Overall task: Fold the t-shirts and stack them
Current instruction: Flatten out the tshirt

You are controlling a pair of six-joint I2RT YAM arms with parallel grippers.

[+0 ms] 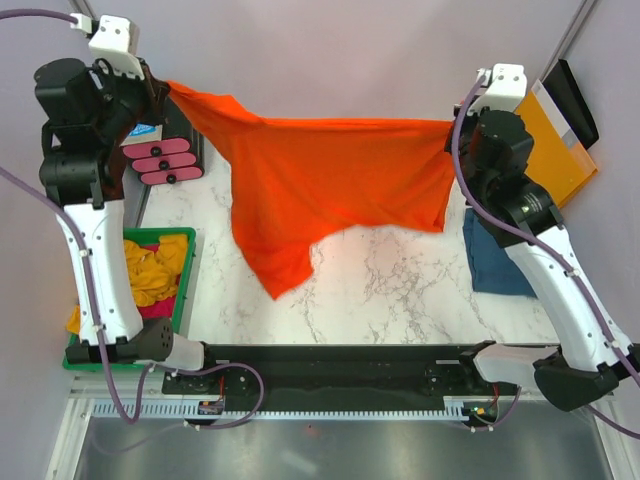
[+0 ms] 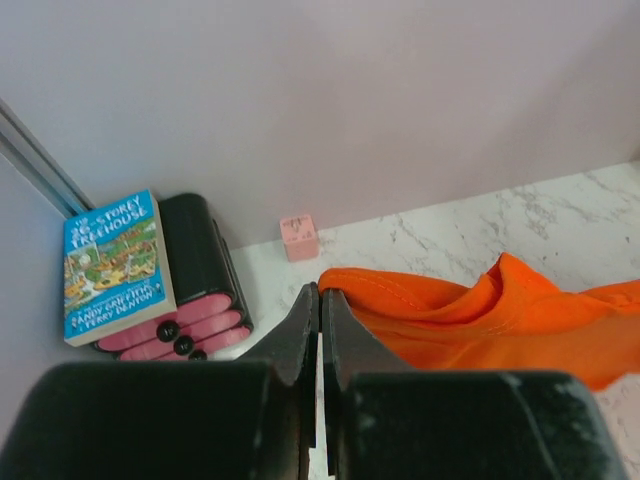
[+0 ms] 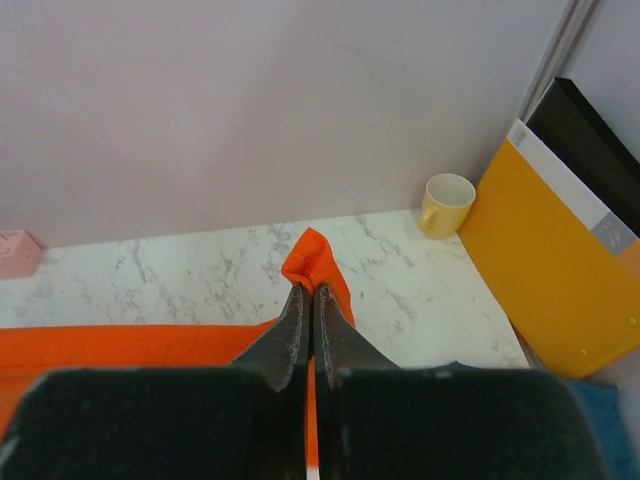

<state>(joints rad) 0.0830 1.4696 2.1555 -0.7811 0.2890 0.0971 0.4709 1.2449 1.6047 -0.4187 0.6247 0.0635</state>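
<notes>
The bright orange-red t-shirt (image 1: pixel 330 185) hangs stretched between my two grippers above the back of the table, its lower part drooping onto the marble. My left gripper (image 1: pixel 168 90) is shut on its left corner; in the left wrist view the jaws (image 2: pixel 320 295) pinch the hem of the shirt (image 2: pixel 470 320). My right gripper (image 1: pixel 452 128) is shut on its right corner; the right wrist view shows the jaws (image 3: pixel 308 292) clamping a cloth fold (image 3: pixel 315 260). The dark denim-blue t-shirt (image 1: pixel 497 262) lies folded on the table at right, partly under the right arm.
A green bin (image 1: pixel 187 285) with yellow and pink cloths stands at the left. A book (image 2: pixel 112 265) and a black case with pink rolls (image 1: pixel 165 160) stand back left, by a small pink cube (image 2: pixel 299 238). An orange-yellow envelope (image 1: pixel 555 150), a black folder (image 3: pixel 590 140) and a yellow mug (image 3: pixel 446 204) stand back right.
</notes>
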